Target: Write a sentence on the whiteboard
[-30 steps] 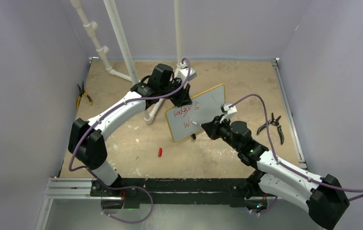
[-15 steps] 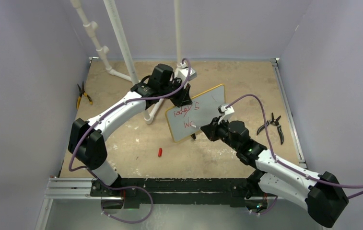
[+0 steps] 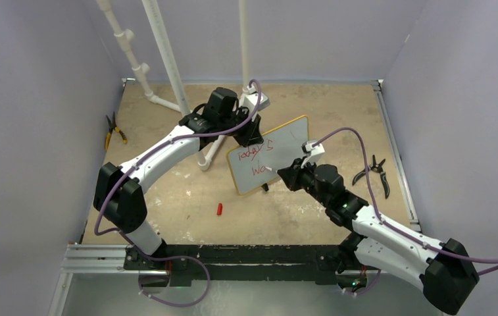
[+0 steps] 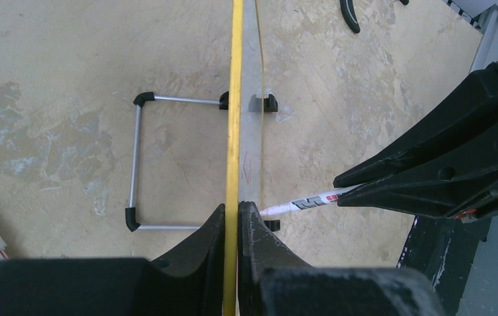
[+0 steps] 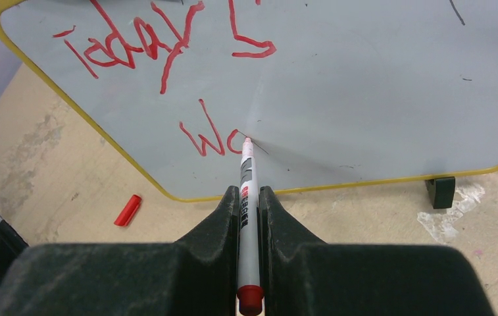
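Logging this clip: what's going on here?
The left gripper clamps the top edge of the whiteboard, steadying it. The right gripper holds a marker with its tip on the board, writing in red. The sentence reads roughly "today is" on top, with "W" and a second letter started below.

Small white whiteboard (image 5: 377, 85) with thin yellow frame: top and right side cut off by the right wrist picture's edges; upper line of the red handwritten sentence (image 5: 175, 66) clipped along the top, letters incomplete; white-barrelled red marker (image 5: 246, 171), rear half buried between the black fingers of the right gripper (image 5: 249, 192); left wrist view shows the board edge-on, writing face unreadable, near edge hidden inside the left gripper (image 4: 233, 209); black-handled pliers (image 4: 350, 12) cut at the top edge; from above, lower-line letters small but readable.
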`<act>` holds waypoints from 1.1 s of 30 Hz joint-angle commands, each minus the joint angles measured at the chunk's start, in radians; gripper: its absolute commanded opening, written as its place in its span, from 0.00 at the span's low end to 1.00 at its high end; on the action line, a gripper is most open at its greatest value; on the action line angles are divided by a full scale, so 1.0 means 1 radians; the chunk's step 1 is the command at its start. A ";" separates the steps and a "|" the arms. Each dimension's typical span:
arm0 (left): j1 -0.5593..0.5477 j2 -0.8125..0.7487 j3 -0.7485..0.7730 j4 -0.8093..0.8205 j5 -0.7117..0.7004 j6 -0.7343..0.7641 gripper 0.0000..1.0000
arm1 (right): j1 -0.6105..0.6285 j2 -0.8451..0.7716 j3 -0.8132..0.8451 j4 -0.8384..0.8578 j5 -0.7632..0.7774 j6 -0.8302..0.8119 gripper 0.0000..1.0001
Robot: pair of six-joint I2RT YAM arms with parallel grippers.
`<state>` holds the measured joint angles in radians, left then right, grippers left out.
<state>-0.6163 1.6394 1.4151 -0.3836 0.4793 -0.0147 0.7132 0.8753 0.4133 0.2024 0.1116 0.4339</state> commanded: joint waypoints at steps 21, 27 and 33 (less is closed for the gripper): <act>0.003 -0.004 0.002 0.018 0.010 0.009 0.00 | -0.003 -0.060 0.032 0.009 0.010 -0.015 0.00; 0.003 -0.006 0.002 0.017 0.008 0.009 0.00 | -0.003 -0.031 0.023 -0.003 0.022 0.017 0.00; 0.004 -0.007 0.001 0.018 0.009 0.010 0.00 | -0.003 -0.010 0.031 0.021 0.042 0.014 0.00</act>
<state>-0.6151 1.6394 1.4151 -0.3840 0.4839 -0.0147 0.7124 0.8581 0.4168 0.1940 0.1173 0.4377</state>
